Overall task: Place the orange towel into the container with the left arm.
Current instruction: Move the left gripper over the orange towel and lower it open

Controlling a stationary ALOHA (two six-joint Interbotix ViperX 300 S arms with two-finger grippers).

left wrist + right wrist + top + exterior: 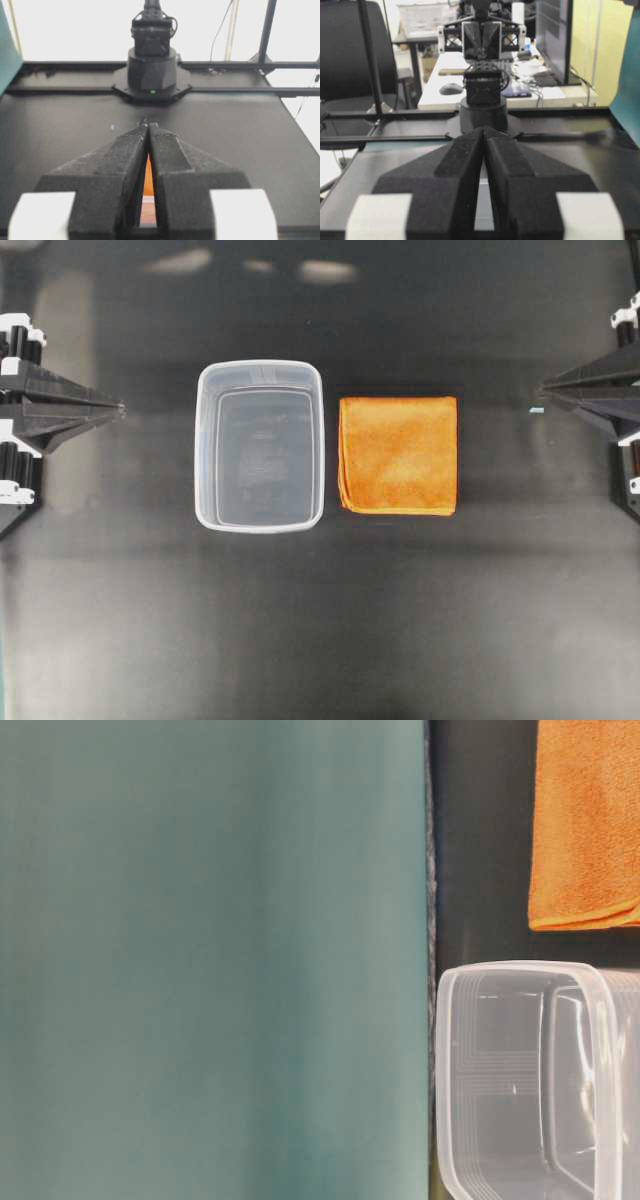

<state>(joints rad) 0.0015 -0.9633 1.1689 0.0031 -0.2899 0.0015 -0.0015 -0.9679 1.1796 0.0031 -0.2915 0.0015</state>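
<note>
The orange towel (398, 454) lies folded flat on the black table, just right of the container (260, 367), a clear empty tub standing upright at the middle. Both show in the table-level view, the towel (585, 820) above the tub (442, 1070). My left gripper (120, 410) is shut and empty at the far left, well apart from the tub. In the left wrist view its tips (149, 124) meet, and a sliver of the towel (148, 180) shows through the gap behind them. My right gripper (540, 392) is shut and empty at the far right; its tips (484, 130) meet.
A small pale blue speck (537, 411) lies on the table near my right gripper. A teal wall (210, 960) fills the left of the table-level view. Each wrist view shows the opposite arm's base (151, 65) (482, 100) across the table.
</note>
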